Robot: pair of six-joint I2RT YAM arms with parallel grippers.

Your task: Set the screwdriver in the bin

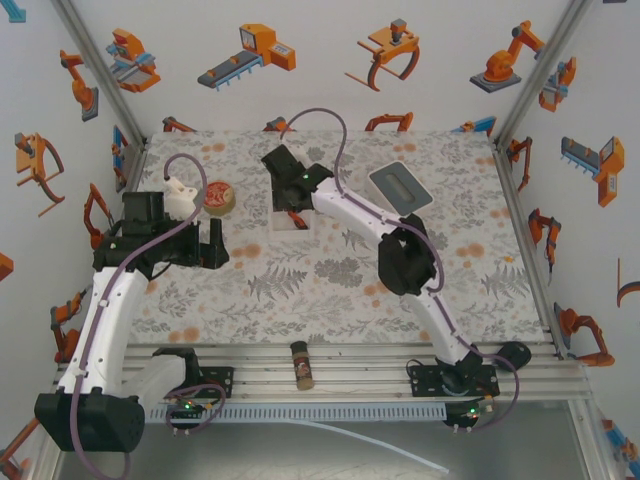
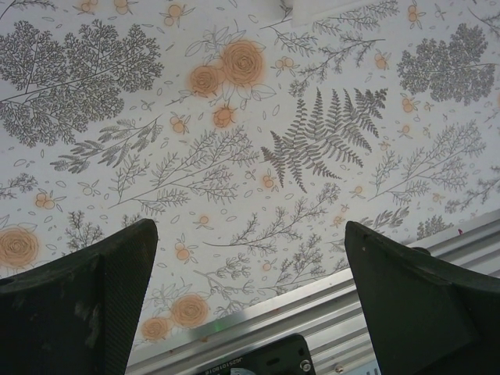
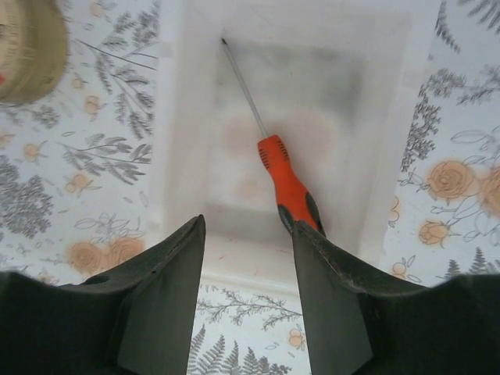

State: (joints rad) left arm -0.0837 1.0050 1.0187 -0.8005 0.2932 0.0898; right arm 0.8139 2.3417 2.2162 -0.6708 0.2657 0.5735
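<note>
The screwdriver [image 3: 287, 180], with an orange-red handle and a thin dark shaft, lies flat on the floor of the white translucent bin [image 3: 186, 125], its tip pointing to the far left corner. My right gripper [image 3: 246, 226] hangs open just above the bin's near wall, and the handle's end slips out of sight behind the right finger; nothing sits between the fingers. From above, the right gripper [image 1: 292, 198] covers most of the bin [image 1: 297, 225]. My left gripper [image 2: 250, 226] is open and empty over bare patterned cloth, at the table's left [image 1: 213, 243].
A round tan dish with red contents [image 1: 217, 196] stands left of the bin. A rounded white slab with a grey top [image 1: 400, 186] lies at the back right. A brown bottle [image 1: 301, 365] rests on the aluminium rail [image 2: 312, 312] at the near edge.
</note>
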